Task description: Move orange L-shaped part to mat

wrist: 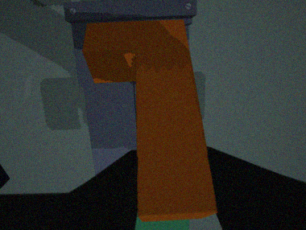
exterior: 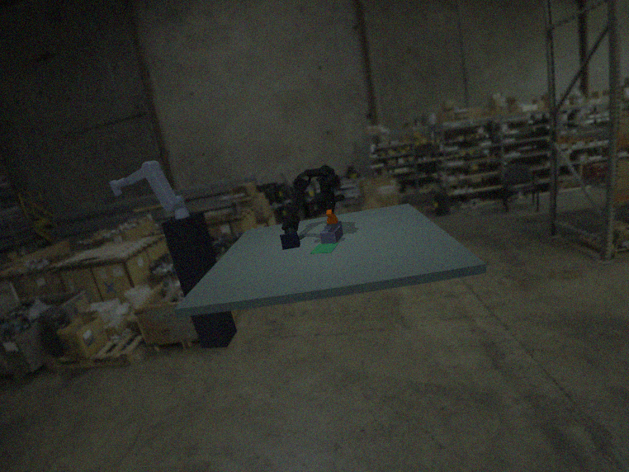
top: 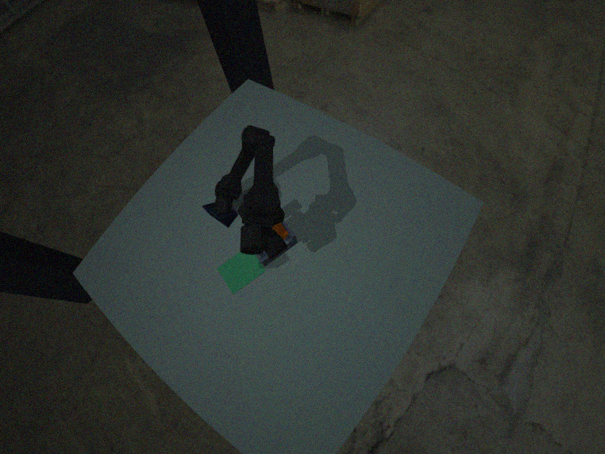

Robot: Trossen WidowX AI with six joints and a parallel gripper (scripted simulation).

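The orange L-shaped part [top: 280, 230] [exterior: 331, 217] [wrist: 167, 121] is held over the grey tray [exterior: 331, 234] [wrist: 129, 11], out of its pocket. My gripper [wrist: 169, 158] is shut on the part's straight end. In the wrist view the L-shaped end points away from the fingers, toward the tray's far rim. In the exterior view the part rises above the tray; the size of the gap below it is hard to tell. The green mat [top: 239, 275] [exterior: 323, 248] [wrist: 163, 224] lies beside the tray, with nothing seen on it. The arm hides much of the tray in the top view.
The arm's dark base [top: 221, 214] [exterior: 290, 240] stands on the pale table [top: 317, 332] [exterior: 385, 253], to the left of the tray and mat. The arm's shadow falls over the table beside the tray. A pale robot arm [exterior: 157, 185] stands on a dark pedestal beyond the table.
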